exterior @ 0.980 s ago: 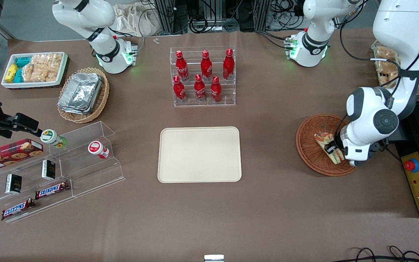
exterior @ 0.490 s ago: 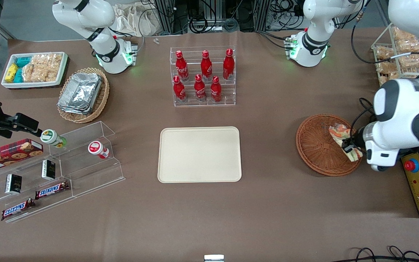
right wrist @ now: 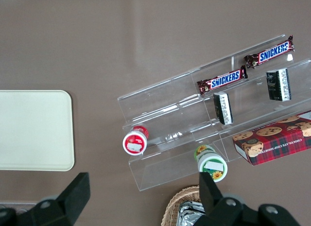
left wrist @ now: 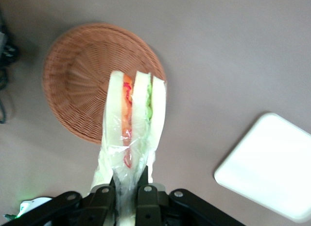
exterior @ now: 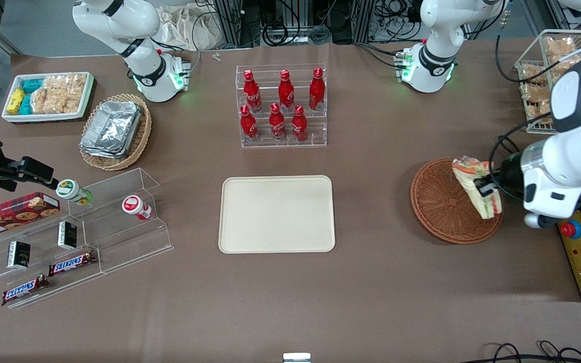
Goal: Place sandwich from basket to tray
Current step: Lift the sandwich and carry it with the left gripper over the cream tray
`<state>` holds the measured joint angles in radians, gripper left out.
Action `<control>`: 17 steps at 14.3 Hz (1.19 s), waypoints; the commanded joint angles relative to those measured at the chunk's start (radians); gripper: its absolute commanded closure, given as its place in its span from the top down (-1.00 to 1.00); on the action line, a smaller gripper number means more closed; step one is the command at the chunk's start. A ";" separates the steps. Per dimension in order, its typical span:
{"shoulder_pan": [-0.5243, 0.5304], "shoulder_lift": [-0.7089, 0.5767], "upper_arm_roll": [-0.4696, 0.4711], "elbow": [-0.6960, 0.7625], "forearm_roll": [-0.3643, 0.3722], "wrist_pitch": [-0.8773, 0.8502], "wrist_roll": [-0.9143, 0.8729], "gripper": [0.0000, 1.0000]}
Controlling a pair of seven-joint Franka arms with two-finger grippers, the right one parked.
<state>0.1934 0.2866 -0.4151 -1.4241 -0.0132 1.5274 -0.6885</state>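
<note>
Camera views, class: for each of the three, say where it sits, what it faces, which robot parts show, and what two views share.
Front view: high above the table, looking down; both arms show, gripper holding the sandwich above the basket.
Left wrist view: faces down past the gripper.
Right wrist view: faces down on the snack shelves; fingers show.
All share the tray.

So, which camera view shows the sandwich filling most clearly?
The left wrist view: the sandwich is seen edge-on above the basket, with red and green layers plain, clamped in the gripper. The front view shows it small and partly hidden by the gripper. The right wrist view does not show it.
</note>
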 commanded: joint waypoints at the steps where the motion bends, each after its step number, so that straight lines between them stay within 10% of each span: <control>1: -0.009 0.074 -0.118 0.043 -0.004 0.019 0.041 -1.00; 17: -0.388 0.558 -0.136 0.050 0.110 0.531 -0.003 -1.00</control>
<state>-0.1579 0.8095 -0.5606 -1.4158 0.0794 2.0477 -0.6722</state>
